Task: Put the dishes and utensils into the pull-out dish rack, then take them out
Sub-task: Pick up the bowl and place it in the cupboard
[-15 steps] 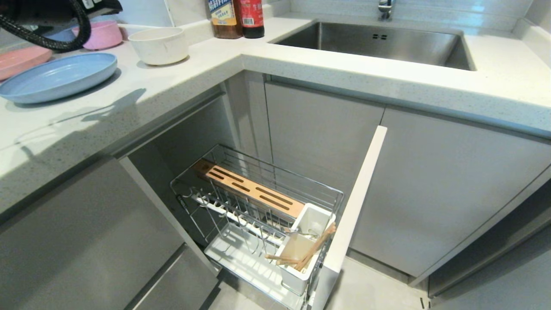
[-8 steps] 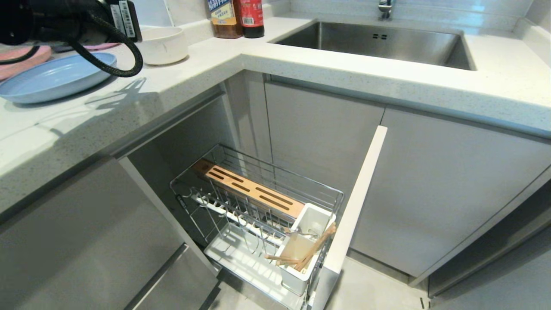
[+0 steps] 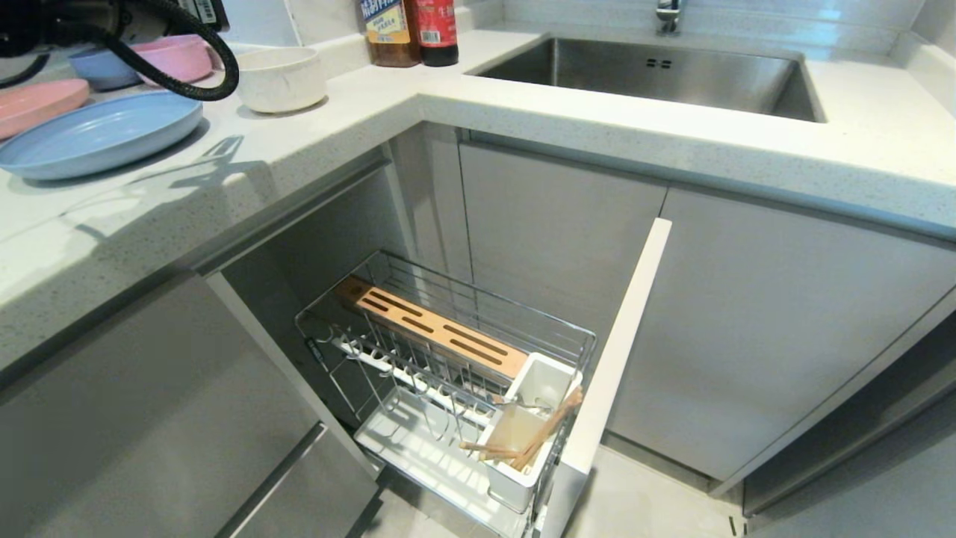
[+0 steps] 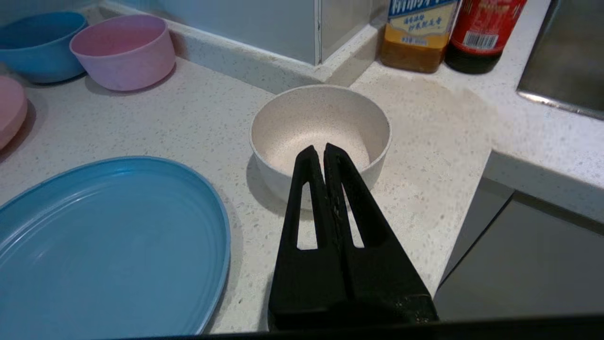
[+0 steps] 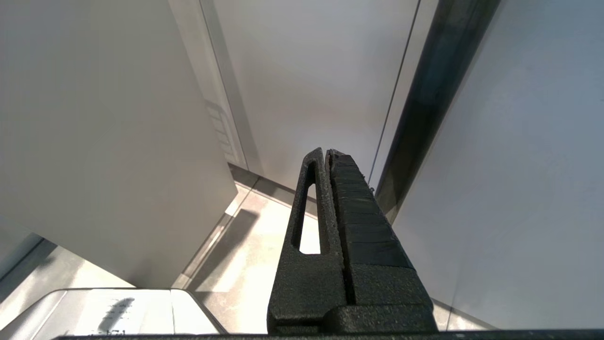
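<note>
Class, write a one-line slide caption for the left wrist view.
Shut left gripper poised over the off-white bowl on the counter, beside the light-blue plate.

Bright, even light falls from above onto the pale tabletop (image 3: 523, 112), where an arm's soft grey shadow (image 3: 202, 168) stretches beside the light-blue plate (image 3: 97, 134). The sink (image 3: 650, 75) gleams with mild reflections. The cabinet opening behind the pull-out dish rack (image 3: 448, 366) lies dim. Straight edges bow slightly toward the head view's borders. A floor patch (image 5: 245, 255) glares in the right wrist view.
</note>
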